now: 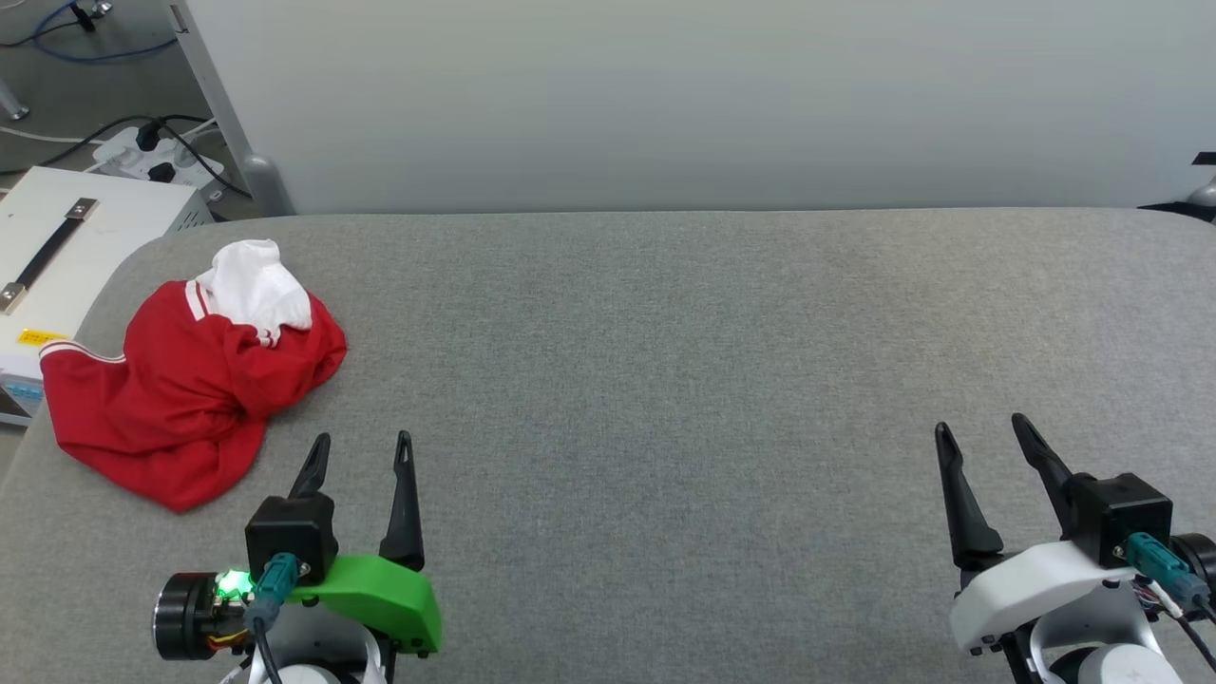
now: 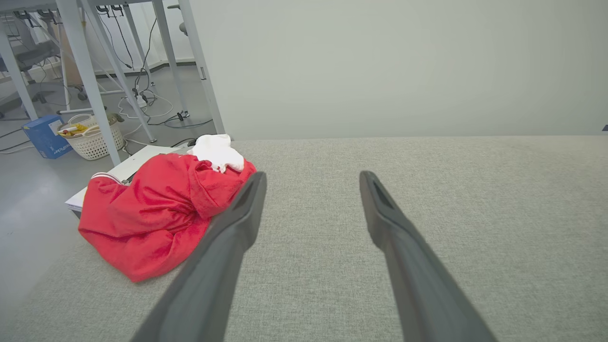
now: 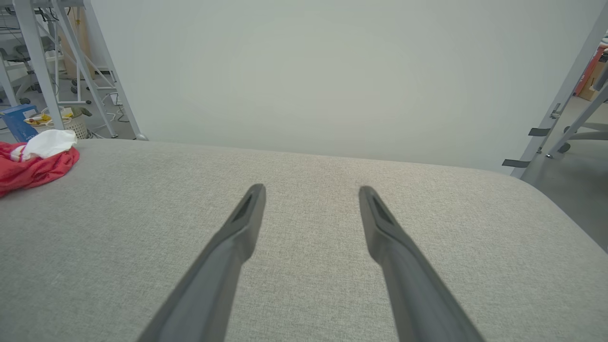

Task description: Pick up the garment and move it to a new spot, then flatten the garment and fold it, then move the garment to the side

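Crumpled garment point(image 1: 190, 399) is lying at the left edge of the surface point(image 1: 665, 380), seemingly overhanging. I am hovering my released left hand point(image 1: 361, 451) beside it for pickup; right hand point(image 1: 983, 432), likewise released, well apart.

The soft crumpled T-shirt point(image 1: 180, 399) is bright red, with a white sleeve and thin red-and-white stripes at the seam. The flat cloth table top point(image 1: 665, 380) is speckled grey. The left gripper point(image 1: 363, 439) has black fingers and a bright green shell, and the right gripper point(image 1: 981, 425) has black fingers and a white shell.
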`<state>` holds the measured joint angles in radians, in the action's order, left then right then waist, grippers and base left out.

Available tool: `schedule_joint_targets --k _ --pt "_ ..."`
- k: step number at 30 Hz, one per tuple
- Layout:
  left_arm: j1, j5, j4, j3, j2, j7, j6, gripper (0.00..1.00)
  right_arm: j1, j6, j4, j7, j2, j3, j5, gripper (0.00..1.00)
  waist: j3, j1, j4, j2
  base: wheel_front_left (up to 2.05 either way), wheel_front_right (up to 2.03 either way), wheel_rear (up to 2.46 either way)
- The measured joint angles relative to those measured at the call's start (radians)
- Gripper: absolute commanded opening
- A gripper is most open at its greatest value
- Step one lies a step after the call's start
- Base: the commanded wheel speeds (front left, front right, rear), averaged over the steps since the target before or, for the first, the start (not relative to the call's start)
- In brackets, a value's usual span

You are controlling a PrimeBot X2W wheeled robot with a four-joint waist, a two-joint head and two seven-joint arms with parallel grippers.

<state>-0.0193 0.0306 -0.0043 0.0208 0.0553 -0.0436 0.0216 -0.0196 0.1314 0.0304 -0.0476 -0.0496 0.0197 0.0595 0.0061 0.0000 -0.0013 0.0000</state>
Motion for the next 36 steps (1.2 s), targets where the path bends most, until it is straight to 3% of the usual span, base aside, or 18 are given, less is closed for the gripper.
schedule_joint_targets --k 36 --pt "0.0 0.067 0.022 0.028 0.0 -0.072 0.0 1.0 -0.031 0.0 0.036 -0.072 0.0 0.003 0.088 1.0 0.008 0.0 0.003 0.0 0.0 0.0 0.0"
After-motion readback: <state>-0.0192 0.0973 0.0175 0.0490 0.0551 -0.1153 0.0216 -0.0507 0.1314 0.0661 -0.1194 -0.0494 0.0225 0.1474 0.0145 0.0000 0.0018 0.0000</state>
